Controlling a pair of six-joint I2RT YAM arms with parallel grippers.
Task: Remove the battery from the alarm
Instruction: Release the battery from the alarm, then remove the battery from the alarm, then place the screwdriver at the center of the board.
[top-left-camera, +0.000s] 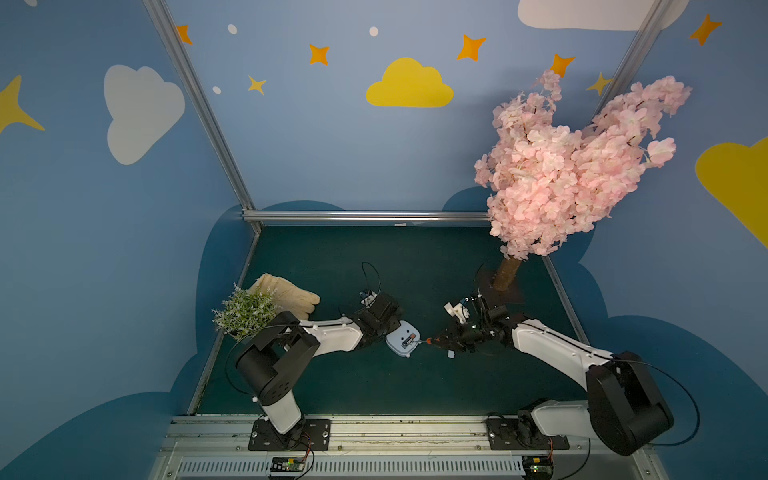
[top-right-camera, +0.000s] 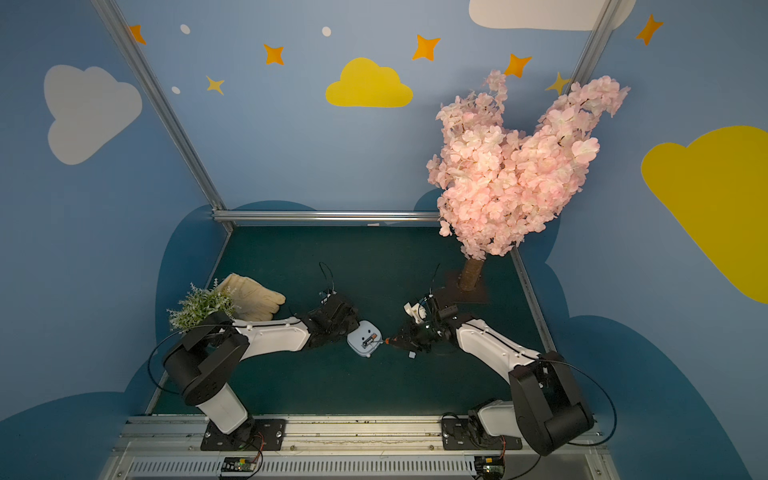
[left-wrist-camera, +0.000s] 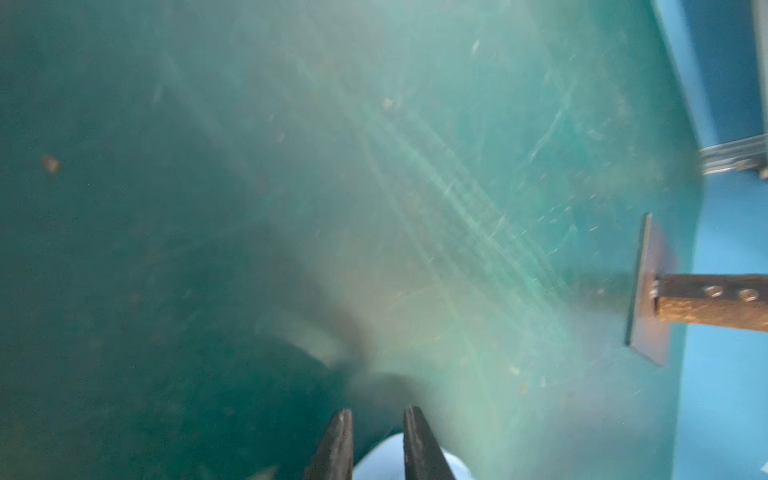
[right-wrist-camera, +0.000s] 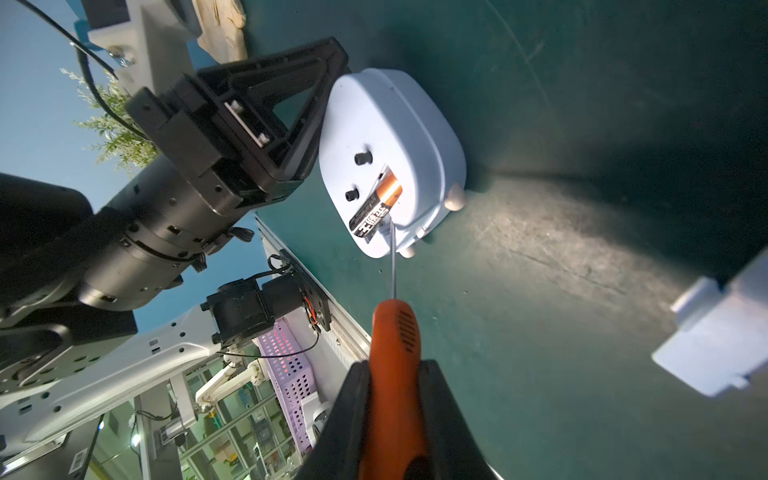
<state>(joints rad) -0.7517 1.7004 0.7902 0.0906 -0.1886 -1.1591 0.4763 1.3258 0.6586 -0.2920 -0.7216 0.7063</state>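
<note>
The right gripper (right-wrist-camera: 395, 368) is clamped on the orange-handled, thin-shafted screwdriver (right-wrist-camera: 395, 328), whose tip meets the dark, copper-ended battery (right-wrist-camera: 376, 203) lying in the back compartment of the pale blue rounded alarm (right-wrist-camera: 399, 124). The left gripper (left-wrist-camera: 376, 415) pinches the alarm's edge, its 2 fingers (left-wrist-camera: 336, 449) cut off by the frame; the dial is hidden.
</note>
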